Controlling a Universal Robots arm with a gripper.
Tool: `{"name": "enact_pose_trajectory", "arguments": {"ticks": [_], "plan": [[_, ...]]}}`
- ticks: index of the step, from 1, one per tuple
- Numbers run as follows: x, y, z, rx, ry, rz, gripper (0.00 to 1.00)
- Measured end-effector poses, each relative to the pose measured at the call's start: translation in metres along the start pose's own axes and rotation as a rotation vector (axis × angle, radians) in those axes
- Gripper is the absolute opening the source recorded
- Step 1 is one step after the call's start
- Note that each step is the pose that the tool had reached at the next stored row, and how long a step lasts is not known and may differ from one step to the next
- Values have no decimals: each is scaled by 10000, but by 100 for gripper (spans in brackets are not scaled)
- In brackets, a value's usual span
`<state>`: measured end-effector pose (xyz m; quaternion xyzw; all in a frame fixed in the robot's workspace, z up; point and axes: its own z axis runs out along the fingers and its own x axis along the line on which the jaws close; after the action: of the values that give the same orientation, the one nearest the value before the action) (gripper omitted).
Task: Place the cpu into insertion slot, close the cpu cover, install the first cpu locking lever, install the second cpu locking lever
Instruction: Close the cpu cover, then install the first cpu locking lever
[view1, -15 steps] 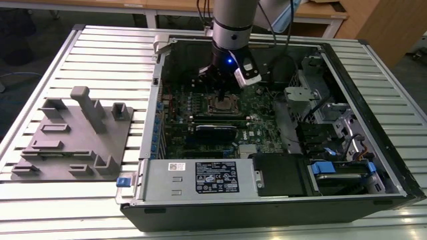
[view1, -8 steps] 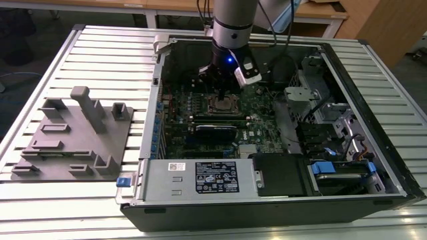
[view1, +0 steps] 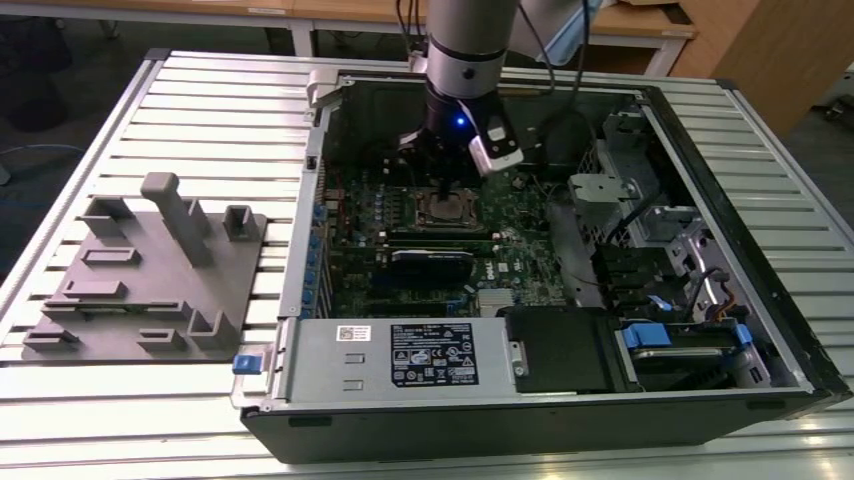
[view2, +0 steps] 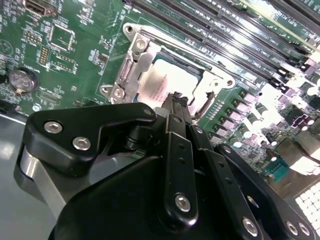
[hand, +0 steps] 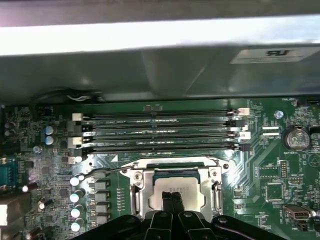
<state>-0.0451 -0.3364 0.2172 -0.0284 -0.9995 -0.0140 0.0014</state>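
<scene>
an open computer case (view1: 534, 425) is seen lying on a slatted desk (view1: 200, 100), with a grey fixture plate (view1: 134, 290) set beside it on the exterior view's left. the arm (view1: 467, 40) is reached down into the case, and the pincer (view1: 447, 190) is held over the socket on the green motherboard (view1: 354, 250). in both wrist views the pincer (hand: 172, 196) (view2: 177, 100) is shown with its fingers pressed together, nothing pinched between them, the tips placed right over the cpu (hand: 177, 186) (view2: 165, 82); contact cannot be told. the cpu is seated in the socket, and the cpu cover (hand: 137, 195) (view2: 131, 70) is laid flat around it, the pale metal top left showing through the square opening. in the first wrist view a wire locking lever (hand: 105, 171) is seen running out past the cover's corner, between the cover and the memory slots (hand: 160, 131); whether it is latched cannot be told.
</scene>
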Motion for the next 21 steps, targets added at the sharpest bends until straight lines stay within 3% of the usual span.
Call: {"name": "enact_pose_trajectory", "arguments": {"ticks": [21], "plan": [[-25, 2, -10, -5, -1, 55, 10]]}}
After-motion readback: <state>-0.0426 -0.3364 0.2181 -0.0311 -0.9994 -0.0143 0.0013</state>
